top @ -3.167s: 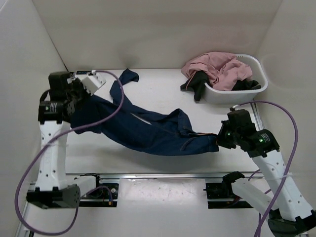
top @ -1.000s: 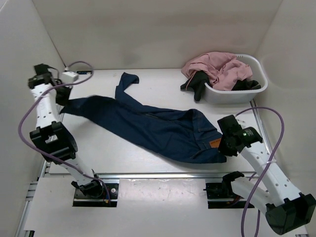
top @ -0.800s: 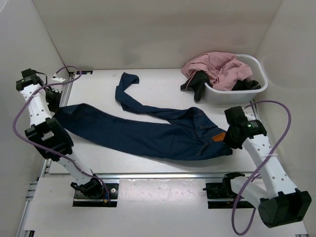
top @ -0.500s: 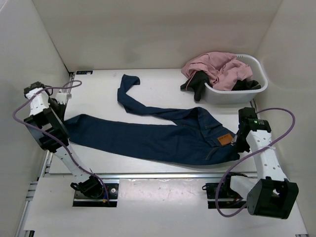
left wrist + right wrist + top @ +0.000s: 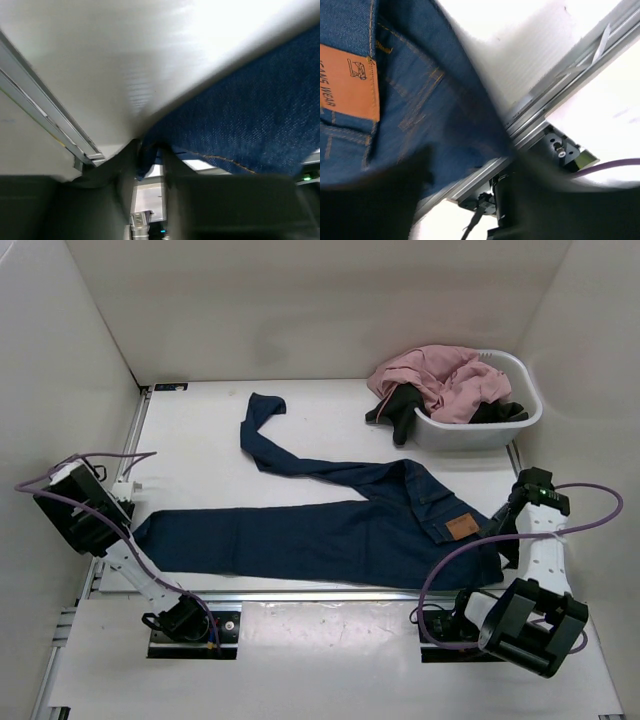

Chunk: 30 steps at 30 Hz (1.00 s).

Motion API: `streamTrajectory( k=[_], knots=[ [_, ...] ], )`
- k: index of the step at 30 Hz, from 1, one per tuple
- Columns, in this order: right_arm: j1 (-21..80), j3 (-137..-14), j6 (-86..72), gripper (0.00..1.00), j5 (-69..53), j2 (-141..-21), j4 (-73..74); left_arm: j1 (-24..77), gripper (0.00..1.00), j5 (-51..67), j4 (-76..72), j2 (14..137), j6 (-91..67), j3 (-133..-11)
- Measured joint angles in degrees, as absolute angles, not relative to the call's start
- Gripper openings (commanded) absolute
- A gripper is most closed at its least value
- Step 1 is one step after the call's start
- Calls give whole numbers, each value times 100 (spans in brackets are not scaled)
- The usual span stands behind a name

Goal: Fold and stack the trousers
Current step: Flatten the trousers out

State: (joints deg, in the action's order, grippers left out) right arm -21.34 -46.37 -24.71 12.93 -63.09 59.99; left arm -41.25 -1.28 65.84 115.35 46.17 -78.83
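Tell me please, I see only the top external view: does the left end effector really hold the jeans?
Observer: No, it is letting go. The left wrist view shows the left end effector opening around an edge of the jeans.
Operator: And the right one?
Observer: The right wrist view is blurred. Denim lies at the right end effector, but it is open.
Operator: Can you read the patch?
Observer: Yes, the orange patch reads "JEANS WEAR".

My right gripper (image 5: 470, 167) is a dark blur, no grip on jeans (image 5: 410, 100); both wrist views cut the jeans off.
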Motion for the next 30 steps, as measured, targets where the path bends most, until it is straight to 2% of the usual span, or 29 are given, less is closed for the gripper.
streamTrajectory(
  k=[2,10,14,17,21,24,27,30],
  knots=[
    [-2152,-4637,-2482,95,1323,-6309,6007,-4152,45,-154,6530,11531,4626,-7830],
    [-2005,-5192,-2491,90,1468,-6171,6147,-4042,47,117,6466,11424,4622,-8285],
    [-1107,-5677,-2370,90,1452,-6095,5999,-3557,55,233,6453,11006,4598,-8685],
    [-305,-5874,-2279,90,1511,-6193,5835,-2989,56,-27,6394,10733,4464,-8967],
    [668,-5937,-2152,90,1492,-6777,5502,-2724,55,-414,6423,10678,4320,-9362],
    [1476,-5933,-2056,92,1505,-7426,5164,-2598,61,-449,6552,10720,4300,-9638],
    [2043,-5948,-1964,93,1527,-8176,4849,-1879,67,-480,6622,10853,4224,-9957],
    [2292,-6047,-1890,93,1710,-8875,4650,-799,67,-298,6667,11441,4040,-10630]
  ],
)
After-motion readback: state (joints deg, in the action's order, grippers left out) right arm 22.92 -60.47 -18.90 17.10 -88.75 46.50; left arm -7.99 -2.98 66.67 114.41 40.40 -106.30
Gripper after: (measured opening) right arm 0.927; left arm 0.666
